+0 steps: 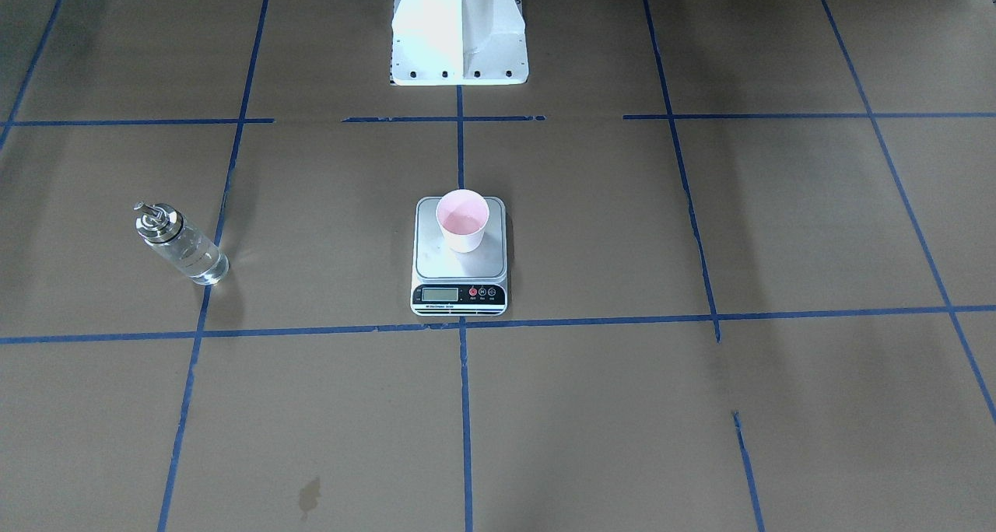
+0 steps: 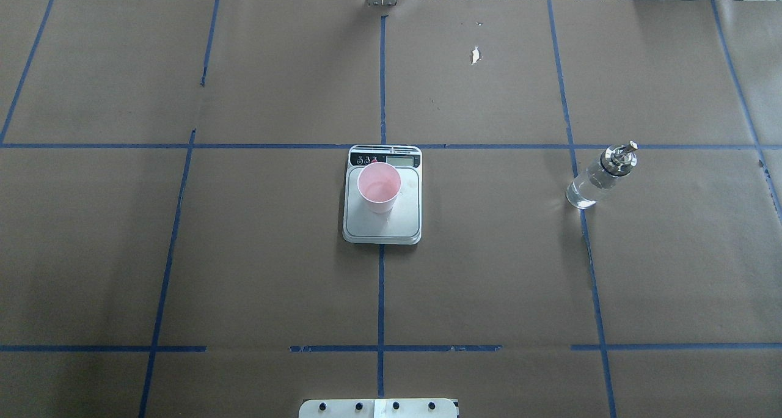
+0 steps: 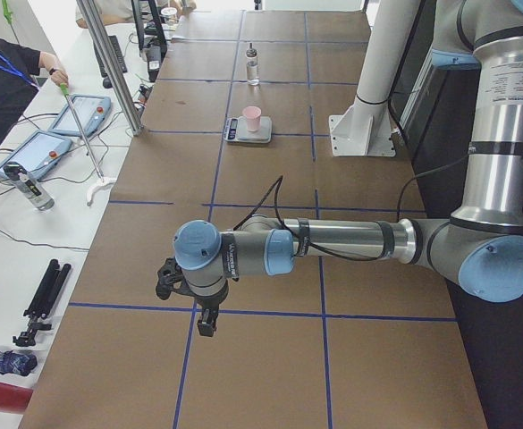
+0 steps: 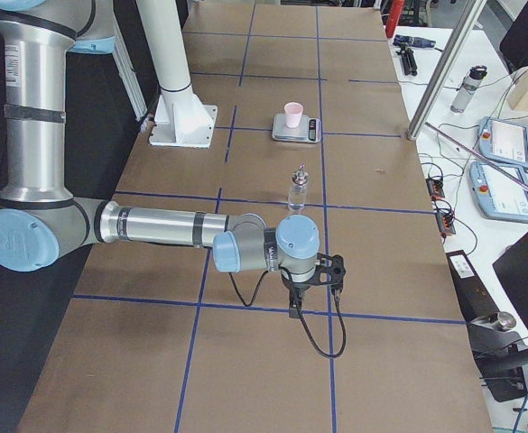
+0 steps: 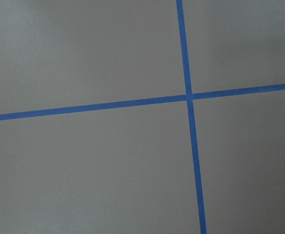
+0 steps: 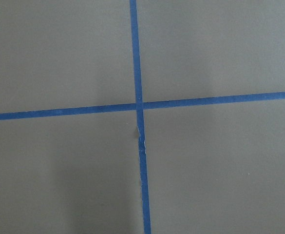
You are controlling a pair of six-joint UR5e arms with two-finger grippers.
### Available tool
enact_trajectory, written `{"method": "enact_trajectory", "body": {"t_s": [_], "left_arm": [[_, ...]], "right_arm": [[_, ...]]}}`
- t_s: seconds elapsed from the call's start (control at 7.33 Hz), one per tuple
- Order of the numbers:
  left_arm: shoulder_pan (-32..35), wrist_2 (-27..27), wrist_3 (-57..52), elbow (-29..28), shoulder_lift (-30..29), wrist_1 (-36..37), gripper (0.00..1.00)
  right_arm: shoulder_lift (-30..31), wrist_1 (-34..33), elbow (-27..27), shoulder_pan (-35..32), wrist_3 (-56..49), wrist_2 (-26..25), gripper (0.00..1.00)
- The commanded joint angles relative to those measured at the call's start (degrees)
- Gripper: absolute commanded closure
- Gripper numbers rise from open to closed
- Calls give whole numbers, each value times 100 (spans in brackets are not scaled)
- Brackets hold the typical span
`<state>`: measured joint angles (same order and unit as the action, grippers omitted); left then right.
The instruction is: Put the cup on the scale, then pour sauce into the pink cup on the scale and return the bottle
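You've got the cup [image 1: 462,221] standing upright on the scale [image 1: 436,261], around the middle of the platform, with the display [image 1: 439,294] on the strip facing away from the robot. The pink inside shows plainly, though you can't tell from here whether any liquid sits in it. Over on the robot's right stands the bottle [image 1: 180,244], upright on the table [image 1: 700,407] and well apart from the scale. Its foot is right at a line of blue tape [image 2: 595,296], and nothing is holding it. Both arms are out at the table's ends. The left gripper [image 3: 205,322] hangs above a tape crossing and points down, and the right gripper [image 4: 295,307] does the same at the other end (neither wrist camera shows you anything but brown paper and blue lines). Only the side views catch the two grippers, so you can't tell whether the fingers are apart or together on either one.
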<state>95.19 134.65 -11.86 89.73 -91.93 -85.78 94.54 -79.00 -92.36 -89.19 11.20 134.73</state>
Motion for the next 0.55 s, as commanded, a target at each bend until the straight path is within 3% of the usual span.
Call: {"method": "enact_trajectory", "body": {"t_s": [0.0, 0.41], "left_arm": [[0, 0, 0, -8, -1, 0, 0], [0, 0, 0, -8, -10, 0, 0]], "right_arm": [[3, 43, -1, -2, -39, -70, 0], [38, 43, -1, -2, -400, -52, 0]]}}
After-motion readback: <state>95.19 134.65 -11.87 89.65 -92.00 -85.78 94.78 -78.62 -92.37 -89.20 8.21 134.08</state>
